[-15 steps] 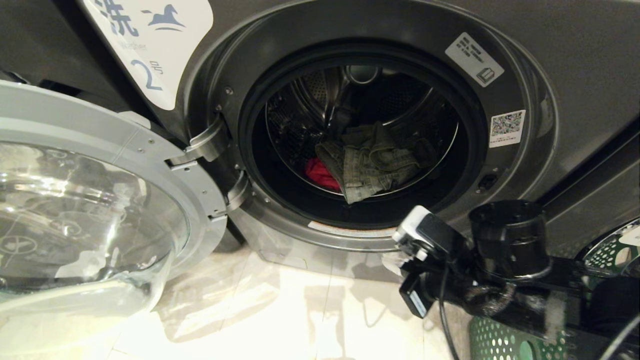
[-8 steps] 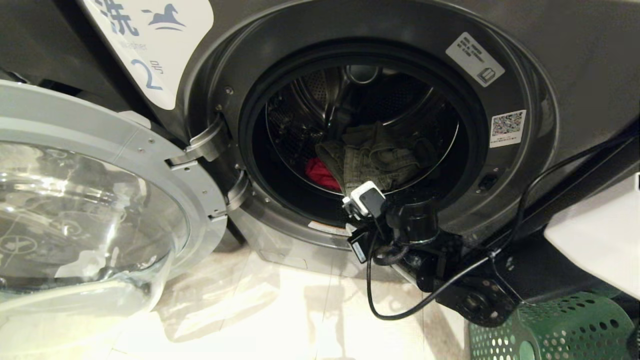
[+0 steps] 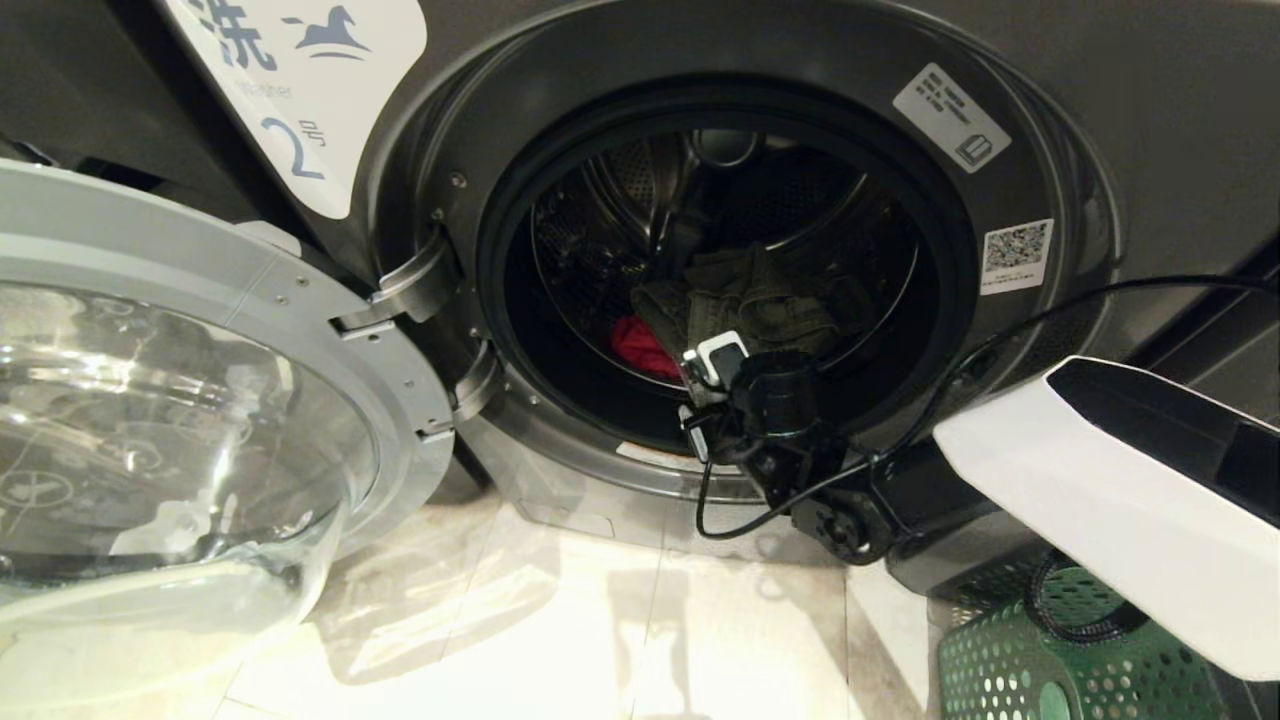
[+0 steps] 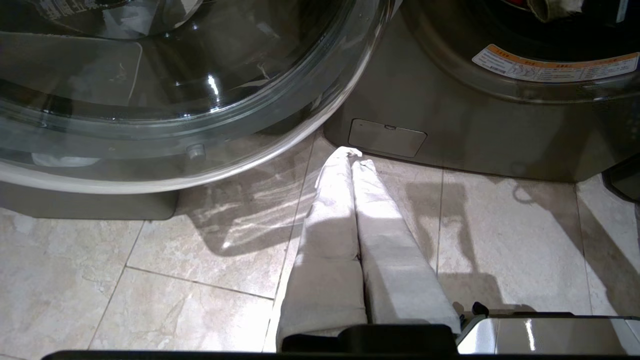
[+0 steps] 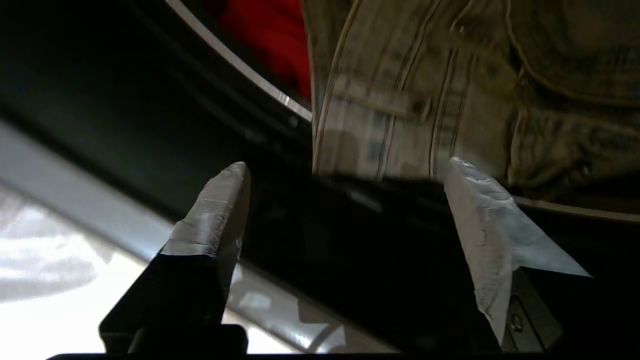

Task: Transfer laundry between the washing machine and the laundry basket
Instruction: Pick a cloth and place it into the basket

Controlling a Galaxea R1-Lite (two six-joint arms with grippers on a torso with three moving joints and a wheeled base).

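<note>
Right hand spread, at washing machine rim

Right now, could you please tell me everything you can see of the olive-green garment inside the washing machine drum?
The olive-green garment is a crumpled piece of faded, denim-like cloth with stitched seams, lying low in the steel drum and drooping over its front lip. A red cloth lies against its left side. The right claw, open, points at its hanging edge without touching it.
</note>
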